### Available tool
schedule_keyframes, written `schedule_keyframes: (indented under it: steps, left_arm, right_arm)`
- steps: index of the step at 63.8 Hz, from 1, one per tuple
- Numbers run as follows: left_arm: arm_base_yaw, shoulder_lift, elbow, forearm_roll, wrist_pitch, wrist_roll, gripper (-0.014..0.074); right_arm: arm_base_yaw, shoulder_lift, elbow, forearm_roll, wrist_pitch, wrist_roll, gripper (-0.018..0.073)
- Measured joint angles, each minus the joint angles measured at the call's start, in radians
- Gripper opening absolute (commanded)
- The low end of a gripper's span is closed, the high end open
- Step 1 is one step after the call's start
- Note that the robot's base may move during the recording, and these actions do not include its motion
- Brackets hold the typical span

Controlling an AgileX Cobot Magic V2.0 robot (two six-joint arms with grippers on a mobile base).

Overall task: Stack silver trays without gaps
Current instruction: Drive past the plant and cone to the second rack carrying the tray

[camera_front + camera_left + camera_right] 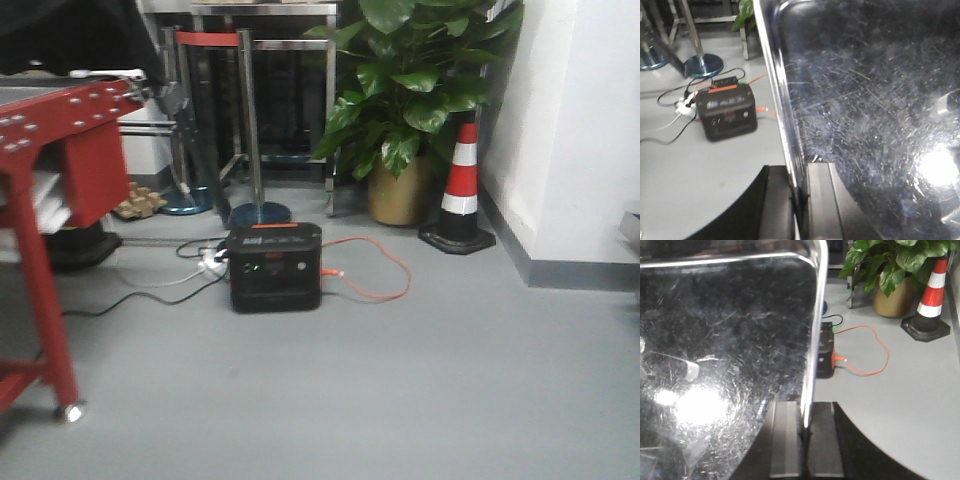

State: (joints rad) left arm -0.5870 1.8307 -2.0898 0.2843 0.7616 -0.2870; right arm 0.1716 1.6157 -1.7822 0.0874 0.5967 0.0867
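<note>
The front view shows no tray and no claw, only grey floor (pixel 400 400) with a black power box (pixel 275 266), an orange cable (pixel 375 285), a plant pot (pixel 398 190), a striped cone (pixel 460 190) and a red frame (pixel 45 200) at the left. In the left wrist view, the left claw (pixel 799 172) is pinched narrow on the thin rim of a silver tray (pixel 865 100). The rim runs straight away from the claw, and the scratched flat part spreads off to the right. In the right wrist view, the right claw (pixel 804 407) is pinched on a rim too, and here the shiny flat part spreads to the left (so it is likely one tray, held by both arms on two opposite sides). The tray hangs in the air over the floor, with the power box far below it. There is plenty of open room around both held edges. The tray it should sit on is not in any view, so I cannot tell which way to carry it. Both arms must move together and level, or the rim may slip.
</note>
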Motion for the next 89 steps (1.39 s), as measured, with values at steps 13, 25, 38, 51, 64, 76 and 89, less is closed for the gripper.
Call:
schedule_keyframes:
  steps: [13,25,38,51,64,76,89]
  left_arm:
    - [0.0,0.0,0.0,0.014,-0.002,0.0,-0.0004]
    - [0.0,0.0,0.0,0.016,-0.002,0.0,-0.0004]
    - [0.002,0.0,0.0,0.022,-0.002,0.0,-0.0004]
    - [0.002,0.0,0.0,0.028,-0.003,0.0,-0.0004]
    - [0.002,0.0,0.0,0.032,-0.003,0.0,-0.0004]
    - [0.004,0.0,0.0,0.034,-0.003,0.0,-0.0004]
    - [0.005,0.0,0.0,0.034,-0.003,0.0,-0.0004]
  right_arm:
    - [0.0,0.005,0.0,0.002,-0.001,0.0,-0.008]
    - [0.0,0.009,0.0,0.004,-0.001,0.0,-0.008]
    - [0.0,0.009,0.0,0.007,-0.005,0.0,-0.008]
    - [0.002,0.009,0.0,0.008,-0.008,0.0,-0.008]
    - [0.003,0.009,0.0,0.01,-0.01,0.0,-0.008]
    - [0.003,0.014,0.0,0.01,-0.01,0.0,-0.008]
    - [0.003,0.024,0.0,0.014,-0.015,0.0,-0.008]
